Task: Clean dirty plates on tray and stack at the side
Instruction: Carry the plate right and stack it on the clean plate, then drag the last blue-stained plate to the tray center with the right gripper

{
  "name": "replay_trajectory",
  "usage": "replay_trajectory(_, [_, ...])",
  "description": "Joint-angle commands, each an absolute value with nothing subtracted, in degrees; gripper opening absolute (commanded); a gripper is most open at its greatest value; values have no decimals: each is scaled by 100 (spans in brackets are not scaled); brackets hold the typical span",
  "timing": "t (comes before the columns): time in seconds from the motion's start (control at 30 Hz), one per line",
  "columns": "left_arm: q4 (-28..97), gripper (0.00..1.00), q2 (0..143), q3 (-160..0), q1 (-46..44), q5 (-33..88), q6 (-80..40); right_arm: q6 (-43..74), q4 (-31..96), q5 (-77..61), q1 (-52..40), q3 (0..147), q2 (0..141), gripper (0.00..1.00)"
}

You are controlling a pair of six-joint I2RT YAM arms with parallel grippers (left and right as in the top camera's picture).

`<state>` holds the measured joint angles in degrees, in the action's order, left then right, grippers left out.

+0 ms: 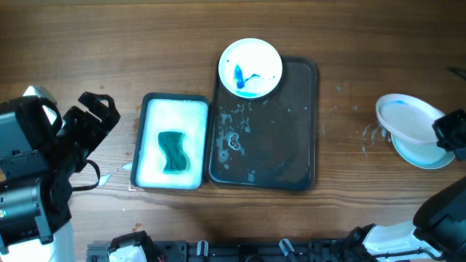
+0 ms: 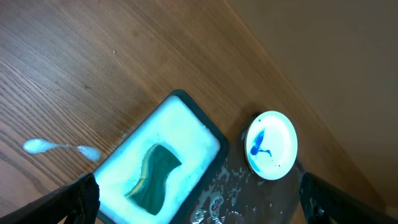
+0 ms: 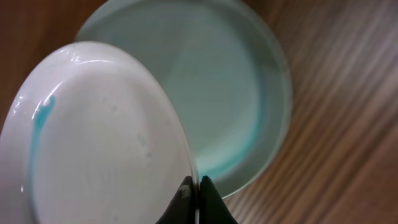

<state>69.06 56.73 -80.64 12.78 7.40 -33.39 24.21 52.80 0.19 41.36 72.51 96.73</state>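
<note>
Naming the surface first, the reader asks: what does everything rest on, and what lies past it?

Legend: A brown wooden table (image 1: 349,44) with lengthwise grain fills the overhead view. In the left wrist view a plain tan surface (image 2: 348,62) lies past its edge; floor or wall cannot be told. A pale foam streak (image 2: 59,148) lies on the wood near the white tray (image 1: 167,108), which holds a teal sponge (image 1: 173,151) in foam. Just right of it sits the dark grey tray (image 1: 291,145), wet and flecked with suds (image 1: 237,135). One smeared plate (image 1: 250,68), blue at its centre, lies at the tray's far left corner, overhanging the rim.

Reader: And the arms, and whatever cannot be made out?

Legend: The left gripper (image 1: 95,116) hangs over the table's left side, well apart from both trays, its fingers (image 2: 81,199) spread wide and empty. The right gripper (image 3: 194,186) has its fingers pressed together on the rim of the held plate (image 3: 99,143), which is tilted over a lower plate (image 3: 236,93) lying on the wood well right of the tray. The held plate hides part of the lower plate. Whether the two touch cannot be told. Faint blue marks the held plate's edge and the lower plate's inner curve. The frame edges cut off both arms.
</note>
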Motion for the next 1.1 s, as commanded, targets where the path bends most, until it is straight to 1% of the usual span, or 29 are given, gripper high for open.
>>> replay_trajectory(0.0, [6888, 100, 5680, -8130, 1319, 788, -3391, 2541, 5214, 755, 4464, 7262, 9741, 4])
replay_trajectory(0.03, [6890, 100, 5680, -8130, 1319, 788, -3391, 2405, 5216, 766, 4466, 7262, 9754, 4])
replay_trajectory(0.07, [6888, 100, 5680, -8130, 1319, 788, -3389, 2305, 5221, 742, 4464, 7262, 9762, 20])
replay_trajectory(0.1, [6890, 100, 5680, -8130, 1319, 788, -3391, 2123, 5245, 655, 4460, 7264, 9762, 55])
replay_trajectory(0.13, [6888, 100, 5680, -8130, 1319, 788, -3391, 2126, 5332, 517, 4460, 7273, 9749, 64])
replay_trajectory(0.17, [6888, 100, 5680, -8130, 1319, 788, -3391, 2126, 5365, 303, 4453, 7290, 9725, 64])
replay_trajectory(0.2, [6888, 100, 5680, -8130, 1319, 788, -3391, 2095, 5304, -220, 4412, 7293, 9623, 64])
replay_trajectory(0.27, [6888, 100, 5680, -8130, 1319, 788, -3391, 2016, 5168, -849, 4147, 7297, 9192, 64])
replay_trajectory(0.33, [6890, 100, 5680, -8130, 1319, 788, -3391, 1601, 5017, -1518, 3625, 7297, 8584, 64])
replay_trajectory(0.37, [6888, 100, 5680, -8130, 1319, 788, -3391, 1260, 4967, -1981, 3247, 7297, 8263, 64])
replay_trajectory(0.43, [6888, 100, 5680, -8130, 1319, 788, -3389, 642, 4991, -2405, 2344, 7284, 7878, 66])
replay_trajectory(0.47, [6890, 100, 5680, -8130, 1319, 788, -3391, 419, 5015, -2410, 1953, 7275, 7841, 67])
replay_trajectory(0.5, [6888, 100, 5680, -8130, 1319, 788, -3391, 276, 5011, -2405, 1481, 7258, 7863, 74])
replay_trajectory(0.53, [6888, 100, 5680, -8130, 1319, 788, -3391, 274, 4880, -2397, 1037, 7210, 7937, 74])
replay_trajectory(0.6, [6888, 100, 5680, -8130, 1319, 788, -3391, 279, 4475, -2263, 449, 7137, 8178, 74])
replay_trajectory(0.63, [6888, 100, 5680, -8130, 1319, 788, -3391, 279, 4112, -1809, 132, 7137, 8471, 74])
replay_trajectory(0.7, [6888, 100, 5680, -8130, 1319, 788, -3391, 279, 3656, -1319, -75, 7137, 8930, 74])
replay_trajectory(0.77, [6888, 100, 5680, -8130, 1319, 788, -3391, 305, 3166, -1437, -134, 7137, 9570, 73])
replay_trajectory(0.8, [6888, 100, 5680, -8130, 1319, 788, -3391, 305, 2613, -2399, -169, 7137, 10169, 70])
replay_trajectory(0.87, [6888, 100, 5680, -8130, 1319, 788, -3391, 460, 2078, -2858, -263, 7137, 10619, 67])
replay_trajectory(0.9, [6888, 100, 5680, -8130, 1319, 788, -3391, 777, 1483, -2816, -454, 7137, 11039, 64])
replay_trajectory(0.97, [6888, 100, 5680, -8130, 1319, 788, -3391, 770, 788, -2528, -821, 7137, 11542, 60])
replay_trajectory(1.03, [6888, 100, 5680, -8130, 1319, 788, -3391, 1033, 617, -1485, -1105, 7137, 11780, 56])
replay_trajectory(1.07, [6888, 100, 5680, -8130, 1319, 788, -3391, 1111, 554, -1273, -1184, 7137, 11821, 49])
